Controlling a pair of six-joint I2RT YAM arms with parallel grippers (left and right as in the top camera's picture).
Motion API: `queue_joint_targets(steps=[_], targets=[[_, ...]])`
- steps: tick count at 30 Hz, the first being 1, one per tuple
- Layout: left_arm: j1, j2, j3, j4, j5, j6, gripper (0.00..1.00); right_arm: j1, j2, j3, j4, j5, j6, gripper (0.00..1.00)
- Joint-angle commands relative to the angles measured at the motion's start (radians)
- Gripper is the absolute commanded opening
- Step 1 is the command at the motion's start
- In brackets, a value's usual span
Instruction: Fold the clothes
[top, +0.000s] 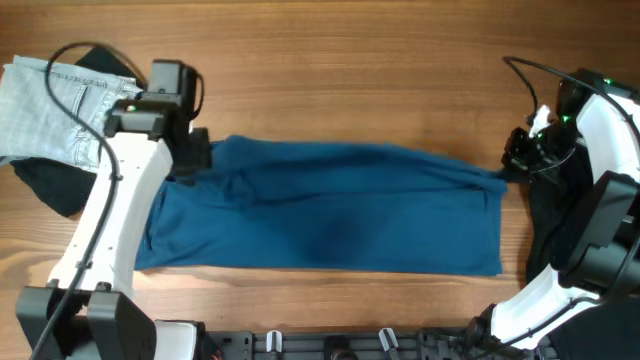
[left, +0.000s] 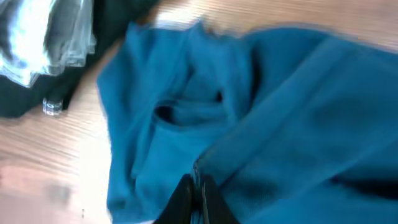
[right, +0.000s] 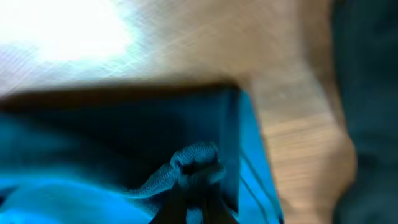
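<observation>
A large deep-blue shirt (top: 330, 210) lies spread in a long band across the table's middle. My left gripper (top: 192, 158) is shut on the shirt's far left corner, and the left wrist view shows the fingers (left: 198, 190) pinching a fold of blue cloth (left: 261, 112). My right gripper (top: 512, 165) is shut on the shirt's far right corner. In the right wrist view the fingers (right: 198, 180) clamp a bunched edge of the cloth (right: 74, 186). Pale-blue denim jeans (top: 45, 105) and a black garment (top: 50, 185) lie at the far left.
Another dark garment (top: 555, 215) lies at the right edge under my right arm. The jeans and the black cloth also show in the left wrist view (left: 56, 31). The wooden table (top: 350, 90) runs behind the shirt.
</observation>
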Motion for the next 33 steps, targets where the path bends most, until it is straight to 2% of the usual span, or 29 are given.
queue_joint_targets(steps=[1,5,9,14,16,20,26,29,31,33], targets=[[0.103,-0.022,0.008,-0.079,0.011,-0.105,0.04,-0.002,-0.015,0.011,-0.039,0.073,0.042,0.04],[0.184,-0.022,0.008,-0.137,0.015,-0.116,0.04,-0.002,-0.015,0.011,-0.089,0.061,-0.029,0.04],[0.195,-0.022,0.008,-0.142,0.016,-0.116,0.04,-0.002,-0.015,0.011,-0.066,0.043,-0.032,0.05],[0.195,-0.022,0.008,-0.116,0.029,-0.116,0.04,-0.002,-0.015,0.011,0.253,-0.195,-0.148,0.05],[0.195,-0.022,0.008,-0.116,0.029,-0.116,0.04,-0.002,-0.015,0.011,0.366,-0.298,-0.283,0.04],[0.195,-0.022,0.008,-0.117,0.029,-0.116,0.04,-0.002,-0.015,0.011,0.376,-0.332,-0.447,0.04],[0.195,-0.022,0.008,-0.147,0.025,-0.145,0.04,0.003,-0.027,0.011,0.177,-0.311,-0.410,0.05],[0.195,-0.022,0.008,-0.168,0.025,-0.146,0.04,0.016,-0.057,0.011,0.111,-0.160,-0.319,0.05],[0.195,-0.022,0.008,-0.198,0.000,-0.162,0.04,0.033,-0.119,0.010,0.054,0.009,-0.207,0.04],[0.195,-0.022,0.008,-0.218,-0.020,-0.195,0.04,0.035,-0.158,0.006,0.045,0.013,-0.190,0.04]])
